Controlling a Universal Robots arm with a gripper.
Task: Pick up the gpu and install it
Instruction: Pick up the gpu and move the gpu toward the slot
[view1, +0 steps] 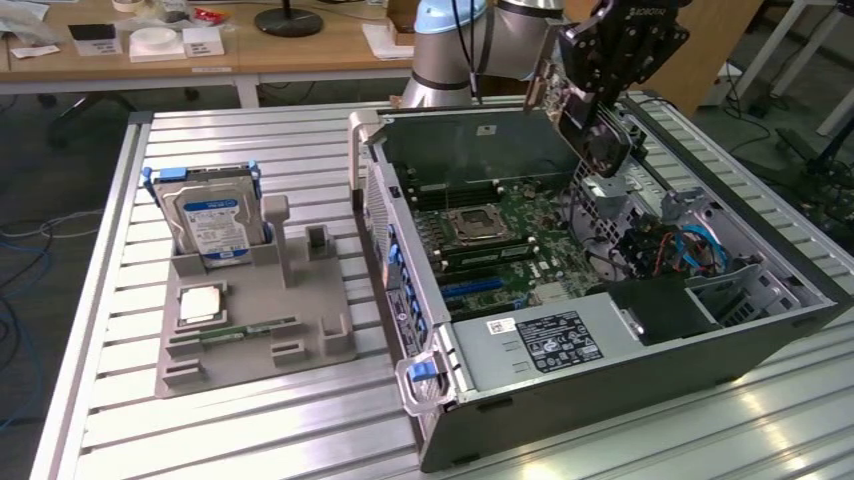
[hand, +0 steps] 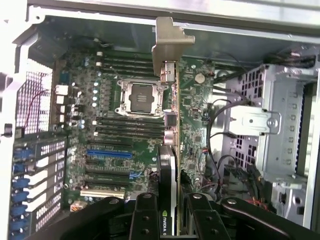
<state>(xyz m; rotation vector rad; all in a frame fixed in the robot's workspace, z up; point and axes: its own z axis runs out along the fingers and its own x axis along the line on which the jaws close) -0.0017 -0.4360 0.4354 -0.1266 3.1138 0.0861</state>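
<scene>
Gripper (view1: 597, 95) clamped on gpu (view1: 601, 135), card edge-on above open case (view1: 601, 400), over motherboard (hand: 105, 150). Cables (hand: 220, 115) and drive cage (hand: 270, 125) crowd one side, CPU socket (hand: 138, 97) the other. Hard drive (view1: 214, 225) sits in grey holder (view1: 254, 350) outside.

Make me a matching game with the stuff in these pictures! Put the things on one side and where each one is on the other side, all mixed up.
Things:
1. graphics card
2. hard drive
3. memory stick

Places:
A. lying flat on the grey holder
B. held in the fingers over the open computer
C. standing upright in the grey holder

Right pairs: 1-B, 2-C, 3-A.
</scene>
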